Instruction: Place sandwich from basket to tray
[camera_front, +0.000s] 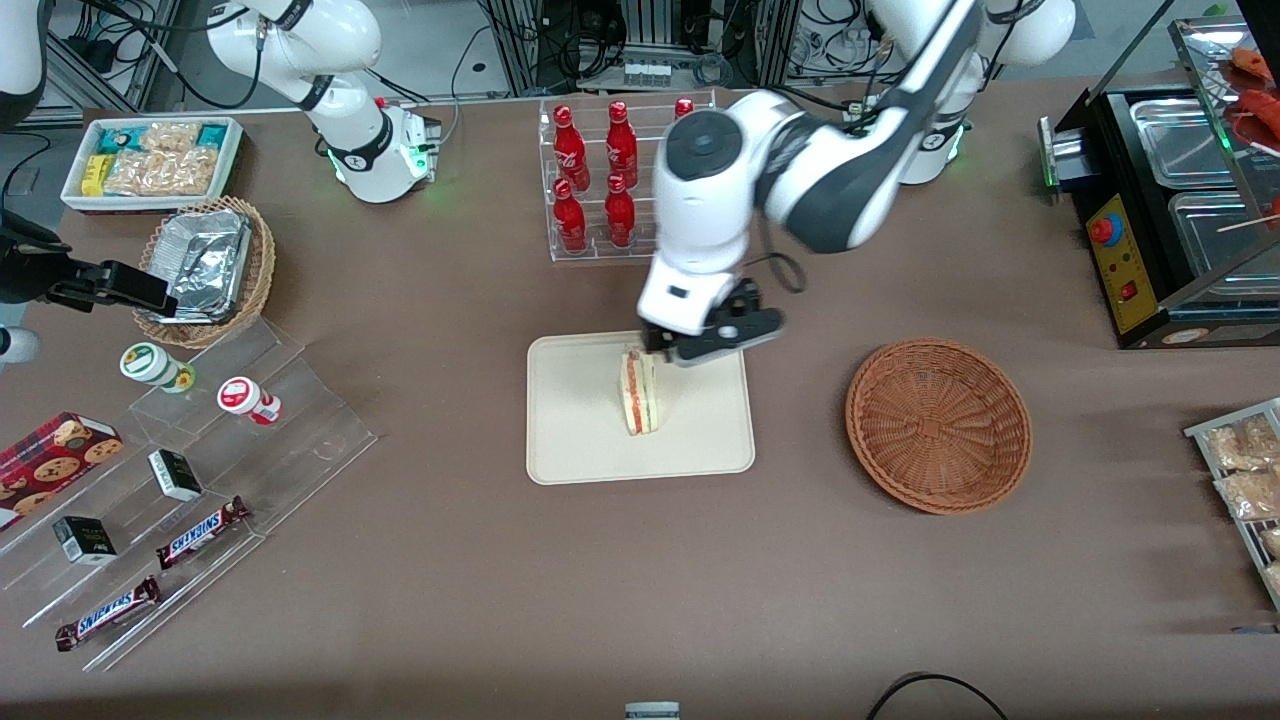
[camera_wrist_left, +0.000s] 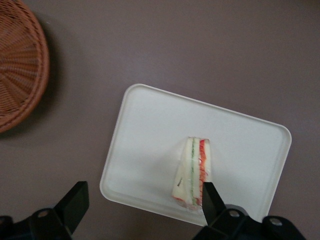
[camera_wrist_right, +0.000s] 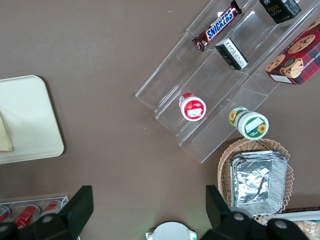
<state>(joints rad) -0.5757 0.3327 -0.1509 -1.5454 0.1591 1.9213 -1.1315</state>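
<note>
Sandwich (camera_front: 639, 391) resting on tray (camera_front: 580, 440), hand (camera_wrist_left: 142, 202) spread wide, hovering directly above

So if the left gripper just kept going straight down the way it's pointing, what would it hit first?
Probably the tray. The open gripper hangs above its edge, with one finger over the sandwich, which it might meet first; depth is unclear.

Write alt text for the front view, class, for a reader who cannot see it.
A sandwich stands on its edge on a cream tray at the middle of a brown table, with the left arm's gripper, fingers open, just above its end. An empty wicker basket sits beside the tray, toward the working arm's end.
</note>
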